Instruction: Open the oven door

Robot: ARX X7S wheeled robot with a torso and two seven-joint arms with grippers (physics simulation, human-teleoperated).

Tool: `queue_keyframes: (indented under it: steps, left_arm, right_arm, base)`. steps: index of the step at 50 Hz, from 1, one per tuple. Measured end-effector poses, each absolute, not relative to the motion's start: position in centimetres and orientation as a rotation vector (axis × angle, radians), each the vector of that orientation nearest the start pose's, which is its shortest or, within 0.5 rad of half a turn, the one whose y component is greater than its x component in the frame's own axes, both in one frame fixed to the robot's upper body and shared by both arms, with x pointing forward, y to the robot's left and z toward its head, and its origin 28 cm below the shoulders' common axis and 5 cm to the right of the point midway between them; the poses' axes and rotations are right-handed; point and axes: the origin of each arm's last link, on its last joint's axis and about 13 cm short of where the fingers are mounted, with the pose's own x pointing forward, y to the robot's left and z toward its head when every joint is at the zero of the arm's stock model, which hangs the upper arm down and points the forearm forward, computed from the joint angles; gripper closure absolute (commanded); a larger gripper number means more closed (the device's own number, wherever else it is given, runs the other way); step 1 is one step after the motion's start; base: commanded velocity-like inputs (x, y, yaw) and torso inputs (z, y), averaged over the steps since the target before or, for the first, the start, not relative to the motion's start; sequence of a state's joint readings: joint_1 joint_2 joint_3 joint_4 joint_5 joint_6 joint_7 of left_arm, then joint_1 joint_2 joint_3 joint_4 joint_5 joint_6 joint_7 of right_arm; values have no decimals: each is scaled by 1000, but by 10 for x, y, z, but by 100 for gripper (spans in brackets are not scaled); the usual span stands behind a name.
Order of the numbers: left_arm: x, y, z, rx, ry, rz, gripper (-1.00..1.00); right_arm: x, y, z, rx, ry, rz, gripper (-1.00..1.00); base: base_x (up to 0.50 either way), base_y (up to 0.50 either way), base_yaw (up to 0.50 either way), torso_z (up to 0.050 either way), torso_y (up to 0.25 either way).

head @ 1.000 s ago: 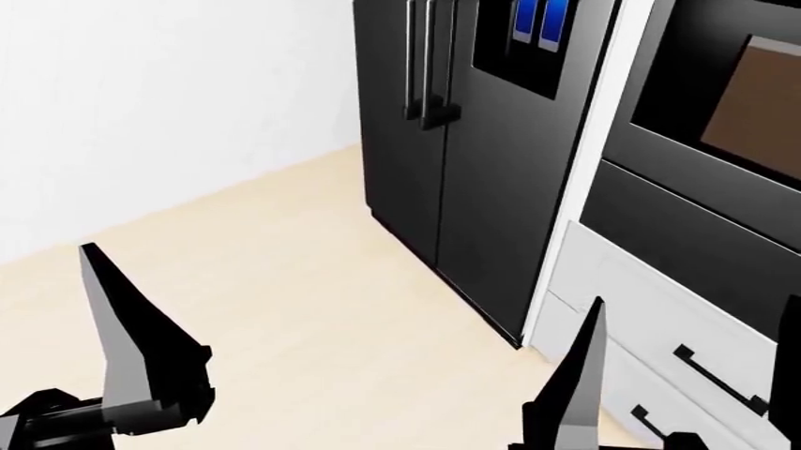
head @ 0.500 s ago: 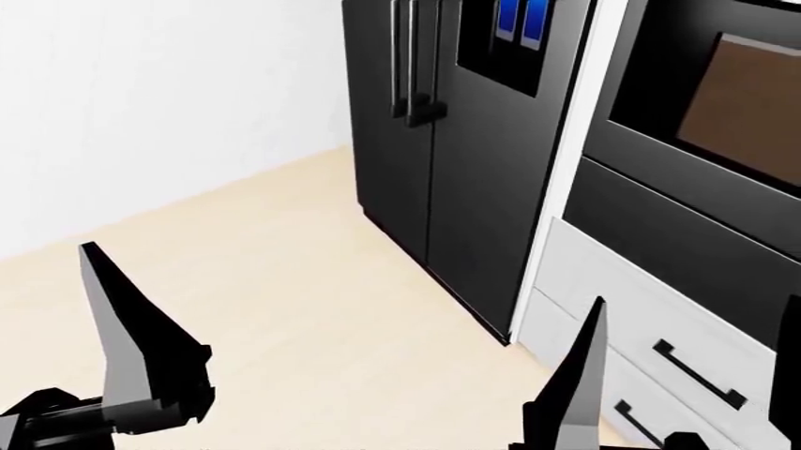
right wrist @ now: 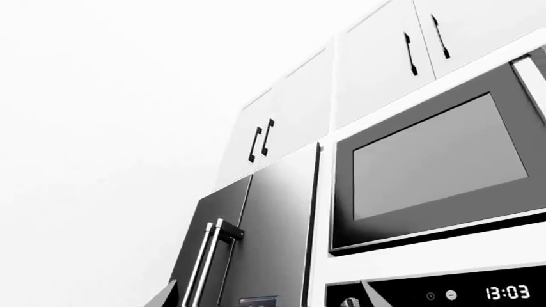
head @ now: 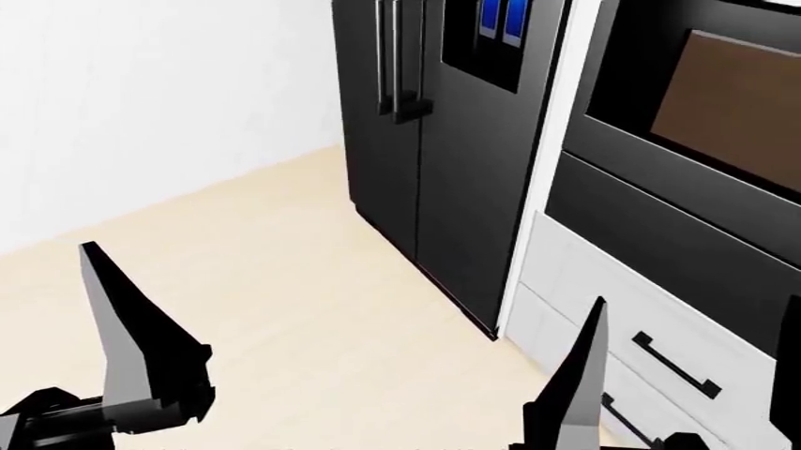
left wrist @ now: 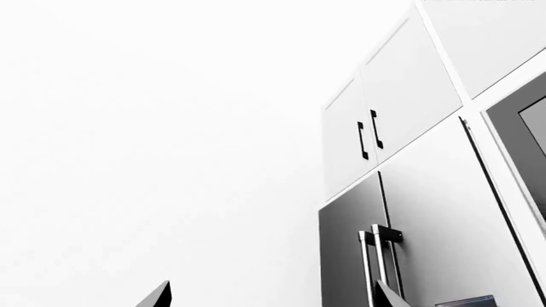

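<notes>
Oven door (head: 714, 108) cut off at frame edge; left gripper (head: 131, 347) and right gripper (head: 682, 375) spread apart

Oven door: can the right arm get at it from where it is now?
Probably not yet. The right gripper sits low and short of the oven door, which stands higher, with open space between. Nothing blocks the way.

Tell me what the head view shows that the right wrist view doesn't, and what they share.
Only the head view shows the floor, the white drawers with black handles, and the oven door with its brownish window. Only the right wrist view shows the upper white cabinets, the microwave-like window panel, and a clock display reading 13:03. Both show the black fridge with its bar handles and the white wall.
</notes>
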State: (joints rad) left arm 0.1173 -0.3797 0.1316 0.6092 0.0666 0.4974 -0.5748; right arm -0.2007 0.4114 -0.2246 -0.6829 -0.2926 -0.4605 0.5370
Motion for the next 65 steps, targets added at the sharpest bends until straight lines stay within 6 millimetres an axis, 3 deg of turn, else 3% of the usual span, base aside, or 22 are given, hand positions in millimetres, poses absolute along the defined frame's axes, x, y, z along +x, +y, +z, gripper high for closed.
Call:
queue_keyframes:
  steps: [65]
  left_arm:
    - [160, 225, 149, 32, -1004, 187, -100]
  right_arm:
    - [141, -100, 141, -228, -1010, -37, -100]
  base:
    - [110, -146, 0, 0, 0]
